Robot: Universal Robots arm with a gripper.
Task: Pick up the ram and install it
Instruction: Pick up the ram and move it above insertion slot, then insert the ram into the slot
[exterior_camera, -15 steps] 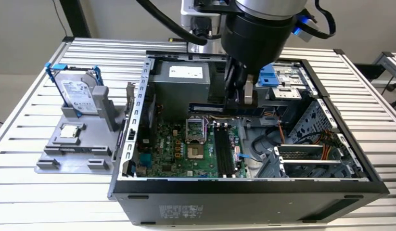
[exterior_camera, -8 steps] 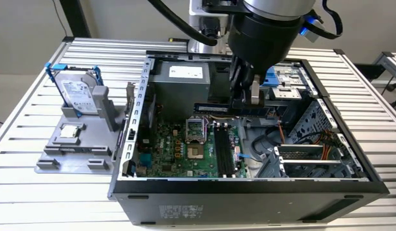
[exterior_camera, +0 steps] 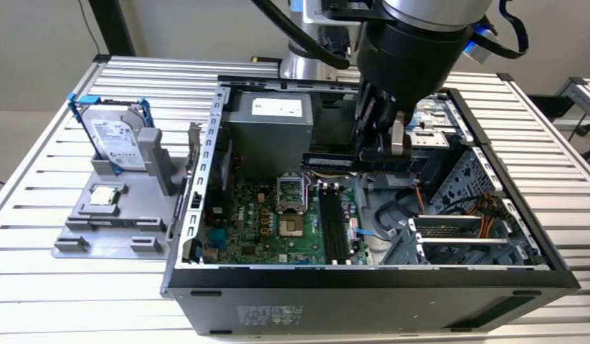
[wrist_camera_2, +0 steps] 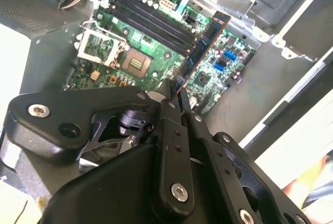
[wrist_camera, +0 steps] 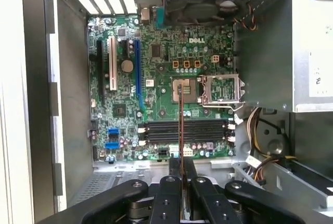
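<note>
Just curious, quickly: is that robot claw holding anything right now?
Gripper: closed on the long, thin, dark circuit-board ram stick, held above the green motherboard.

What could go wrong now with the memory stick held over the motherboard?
The ram, pinched in the gripper, looks crosswise to the memory slots; pressed down that way it may not seat and could flex. The open processor socket lies right beside those slots, so a stray edge might hit its bare contacts.
</note>
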